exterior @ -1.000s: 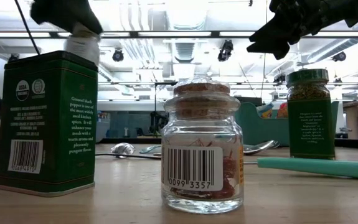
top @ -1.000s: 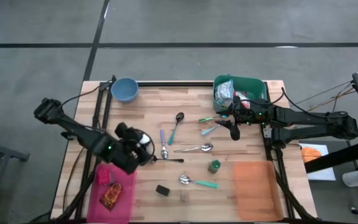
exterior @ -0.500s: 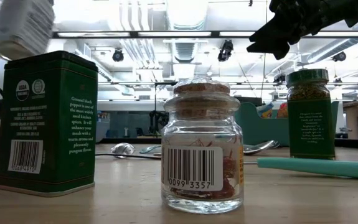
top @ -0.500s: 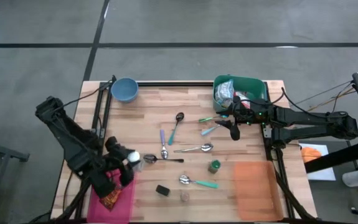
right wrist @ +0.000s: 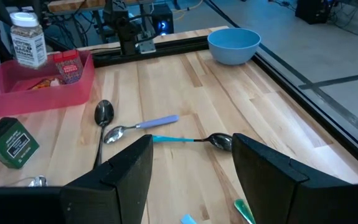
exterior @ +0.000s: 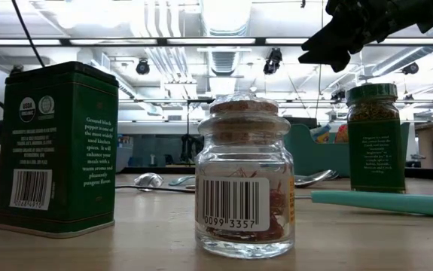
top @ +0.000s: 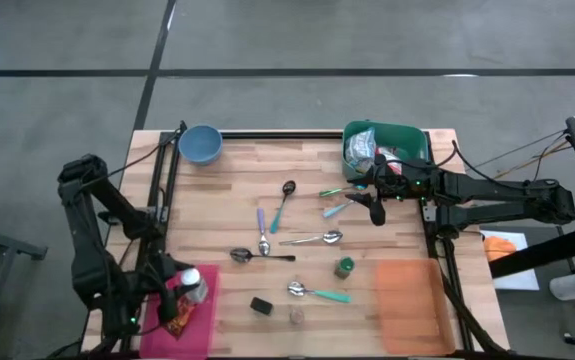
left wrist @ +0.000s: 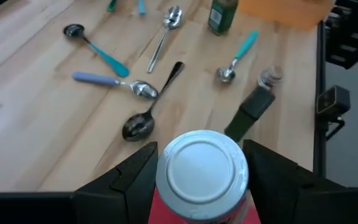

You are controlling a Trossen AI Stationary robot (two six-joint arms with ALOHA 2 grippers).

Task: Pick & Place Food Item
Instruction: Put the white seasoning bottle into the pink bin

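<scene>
White-capped clear spice jar (top: 193, 285): your left end effector (top: 177, 290) is gripping it over the pink plastic tray (top: 205, 315); your right end effector (top: 375, 207) is hanging unclenched

item: white-capped spice jar (left wrist: 202, 173)
pose: upright (label unreadable)
place: over the pink tray (top: 203, 312), between the left gripper's (left wrist: 200, 171) fingers
</scene>
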